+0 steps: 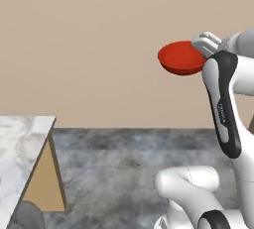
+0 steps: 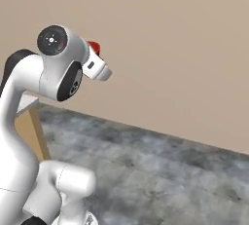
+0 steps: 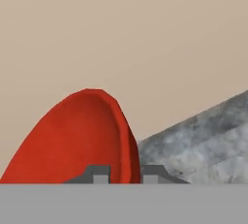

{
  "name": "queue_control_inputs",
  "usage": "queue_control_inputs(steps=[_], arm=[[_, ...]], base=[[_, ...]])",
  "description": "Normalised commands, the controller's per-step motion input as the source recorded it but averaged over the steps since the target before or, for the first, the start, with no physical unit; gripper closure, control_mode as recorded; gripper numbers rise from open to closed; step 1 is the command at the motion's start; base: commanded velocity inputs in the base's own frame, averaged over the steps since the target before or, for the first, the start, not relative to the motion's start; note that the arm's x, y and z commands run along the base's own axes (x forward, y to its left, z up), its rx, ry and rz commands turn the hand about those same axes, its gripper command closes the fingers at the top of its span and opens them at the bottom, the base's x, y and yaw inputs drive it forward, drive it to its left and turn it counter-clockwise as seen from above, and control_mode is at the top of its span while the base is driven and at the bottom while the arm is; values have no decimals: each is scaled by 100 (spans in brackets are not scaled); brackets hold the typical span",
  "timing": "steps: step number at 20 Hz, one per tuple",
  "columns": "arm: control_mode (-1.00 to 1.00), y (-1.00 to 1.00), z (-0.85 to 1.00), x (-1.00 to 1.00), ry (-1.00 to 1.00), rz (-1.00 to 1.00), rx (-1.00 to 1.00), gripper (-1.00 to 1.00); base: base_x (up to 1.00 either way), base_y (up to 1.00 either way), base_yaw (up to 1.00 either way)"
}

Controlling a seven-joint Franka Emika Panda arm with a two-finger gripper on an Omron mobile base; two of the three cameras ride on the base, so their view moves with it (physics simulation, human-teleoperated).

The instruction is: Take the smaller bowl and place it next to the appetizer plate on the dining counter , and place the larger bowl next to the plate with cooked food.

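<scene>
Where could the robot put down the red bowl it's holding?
The red bowl hangs in the gripper, high in front of the wall. The bare marble counter at lower left, its corner toward the grey floor, looks free. Nothing seems crowded.

wall [image 1: 89, 39]: plain beige | floor [image 1: 129, 158]: mottled grey stone

You get flat, even, bright rendered light with no clear source and no glare. Shadows are faint: the red bowl [image 1: 181, 58] darkens softly on its underside. Textures on the grey floor [image 1: 139, 158] look soft and slightly blurred; edges show no distortion.
</scene>
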Motion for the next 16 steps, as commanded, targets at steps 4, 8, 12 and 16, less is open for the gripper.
queue_control_inputs(steps=[4,8,12,16], arm=[[100,0,0,0,0,0,0,100],[100,0,0,0,0,0,0,100],[100,0,0,0,0,0,0,100],[100,0,0,0,0,0,0,100]], base=[[100,-2,36],[100,-8,38],[100,-6,40],[100,-4,44]])
